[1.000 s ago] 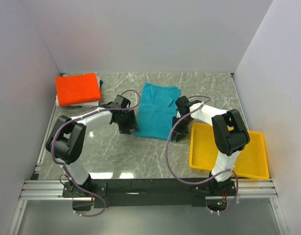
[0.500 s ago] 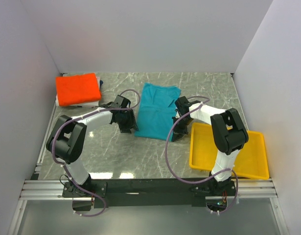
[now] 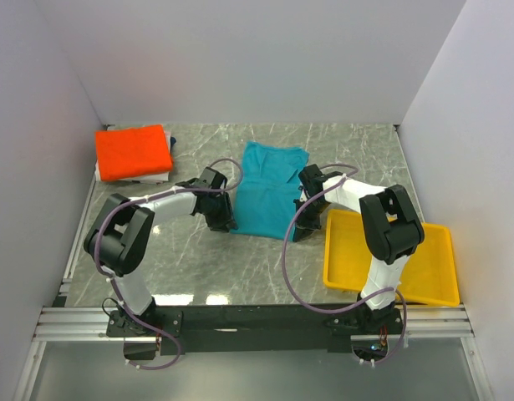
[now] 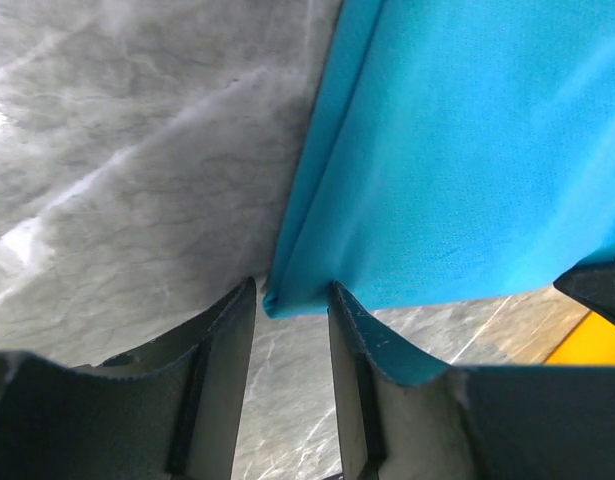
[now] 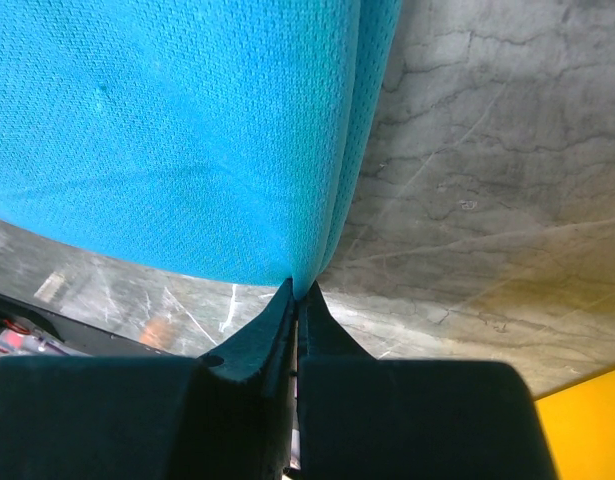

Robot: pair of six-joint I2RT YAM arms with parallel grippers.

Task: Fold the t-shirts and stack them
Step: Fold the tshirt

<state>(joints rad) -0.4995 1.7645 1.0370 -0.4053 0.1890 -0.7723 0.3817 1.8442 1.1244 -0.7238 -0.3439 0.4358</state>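
Observation:
A teal t-shirt (image 3: 269, 188) lies folded lengthwise on the marble table. My left gripper (image 3: 224, 220) is at its near-left corner. In the left wrist view it (image 4: 292, 300) is open, and the folded corner of the shirt (image 4: 457, 150) sits between the fingertips. My right gripper (image 3: 299, 214) is at the shirt's near-right edge. In the right wrist view it (image 5: 297, 290) is shut on the fold of teal cloth (image 5: 187, 130). A folded orange t-shirt (image 3: 133, 152) lies at the far left on top of a small stack.
A yellow tray (image 3: 424, 276) sits at the near right, close beside the right arm; its corner shows in the right wrist view (image 5: 587, 420). White walls close in the table on three sides.
My left gripper has slid a little toward the near-left corner of the teal shirt, so the corner now lies between its fingers. The right gripper has hardly moved.

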